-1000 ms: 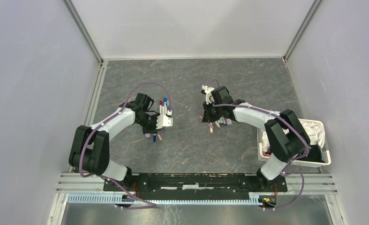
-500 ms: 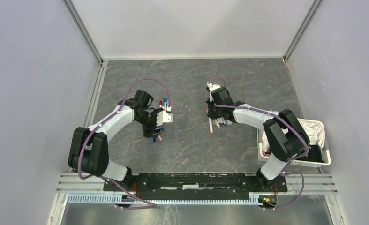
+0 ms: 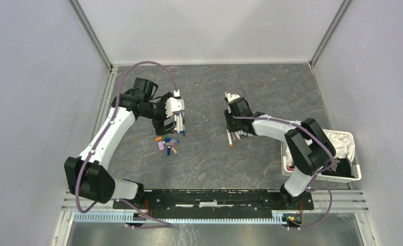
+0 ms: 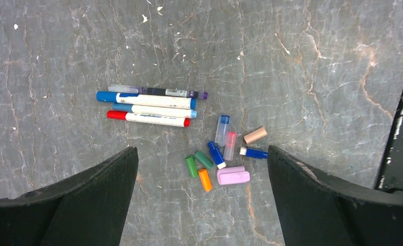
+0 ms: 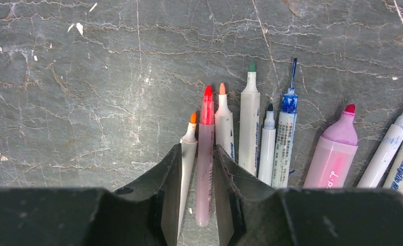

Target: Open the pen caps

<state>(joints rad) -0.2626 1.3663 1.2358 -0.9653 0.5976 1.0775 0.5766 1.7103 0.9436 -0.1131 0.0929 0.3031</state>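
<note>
My left gripper (image 4: 200, 148) hangs wide open above the table with nothing between its fingers; in the top view the left gripper (image 3: 169, 114) is over the left group. Below it lie several loose pen caps (image 4: 220, 160), among them an orange one (image 4: 205, 180) and a lilac one (image 4: 233, 176). Beside them lie several capped pens (image 4: 147, 106). My right gripper (image 5: 197, 148) sits low at a row of uncapped pens (image 5: 250, 128). Its jaws stand narrowly apart, with a red-tipped pink pen (image 5: 206, 154) and an orange-tipped one (image 5: 189, 146) lying between them on the table.
A thick pink marker (image 5: 335, 154) lies at the right of the row. A white basket (image 3: 342, 178) with cloth in it stands at the table's right edge, near the right arm's base. Grey walls close in both sides and the back.
My left gripper has opened wide and risen away from the caps towards the back. My right gripper has parted slightly, and the pink pen now lies on the table in the row.
</note>
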